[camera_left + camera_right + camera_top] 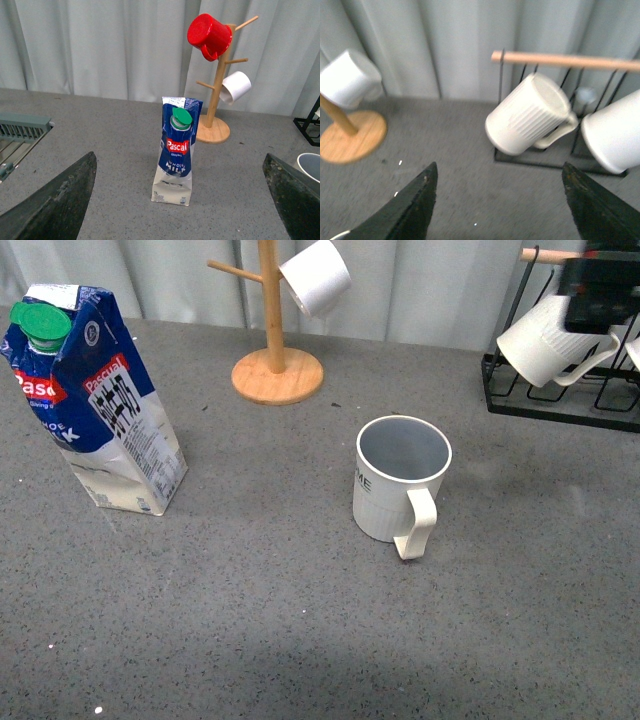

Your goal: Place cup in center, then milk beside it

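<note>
The cup (400,480), off-white and ribbed with a grey inside and lettering ending "ME", stands upright near the middle of the grey table, handle toward me. Its rim also shows at the edge of the left wrist view (310,166). The milk (90,400), a blue-and-white Pascual carton with a green cap, stands at the left, well apart from the cup. In the left wrist view the milk (175,155) stands ahead of my open, empty left gripper (180,210). My right gripper (500,210) is open and empty, up near the black rack.
A wooden mug tree (276,365) at the back holds a white mug (315,277) and a red mug (209,36). A black wire rack (560,400) at the back right holds an unlettered white ribbed mug (527,120) and another white mug (615,132). A grey grille (22,130) lies far left.
</note>
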Action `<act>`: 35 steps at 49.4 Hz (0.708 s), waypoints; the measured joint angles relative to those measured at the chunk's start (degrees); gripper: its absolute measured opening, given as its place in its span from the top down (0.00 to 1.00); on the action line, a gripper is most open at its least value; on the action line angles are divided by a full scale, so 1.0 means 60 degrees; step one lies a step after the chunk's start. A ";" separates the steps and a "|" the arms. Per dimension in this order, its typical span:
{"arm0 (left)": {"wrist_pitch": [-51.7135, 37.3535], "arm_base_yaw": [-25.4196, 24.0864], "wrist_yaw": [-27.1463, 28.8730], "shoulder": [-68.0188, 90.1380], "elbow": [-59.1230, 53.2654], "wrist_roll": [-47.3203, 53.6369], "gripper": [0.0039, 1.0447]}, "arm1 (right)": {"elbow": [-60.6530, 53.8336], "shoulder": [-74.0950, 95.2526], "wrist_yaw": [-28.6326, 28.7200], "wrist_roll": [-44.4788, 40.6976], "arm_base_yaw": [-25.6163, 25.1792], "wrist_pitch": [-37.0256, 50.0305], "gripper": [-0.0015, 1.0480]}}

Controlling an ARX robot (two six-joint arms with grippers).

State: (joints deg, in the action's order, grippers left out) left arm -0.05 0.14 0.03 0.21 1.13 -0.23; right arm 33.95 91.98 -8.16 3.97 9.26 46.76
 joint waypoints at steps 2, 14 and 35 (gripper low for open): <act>0.0004 0.0000 0.0011 0.0004 0.0000 -0.0004 0.06 | -0.0699 -0.0630 0.0109 -0.0204 -0.0215 0.0918 0.41; 0.0004 0.0000 -0.0004 0.0000 0.0000 0.0000 0.06 | -0.3111 -0.3643 0.0630 -0.0597 -0.0812 0.1253 0.86; 0.0004 0.0000 -0.0004 0.0000 0.0000 0.0000 0.06 | -0.4681 -0.6207 0.1311 -0.0663 -0.1530 0.0197 0.99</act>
State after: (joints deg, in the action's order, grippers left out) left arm -0.03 0.14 0.01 0.21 1.13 -0.23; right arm 5.87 54.74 -0.30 -0.01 0.08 47.94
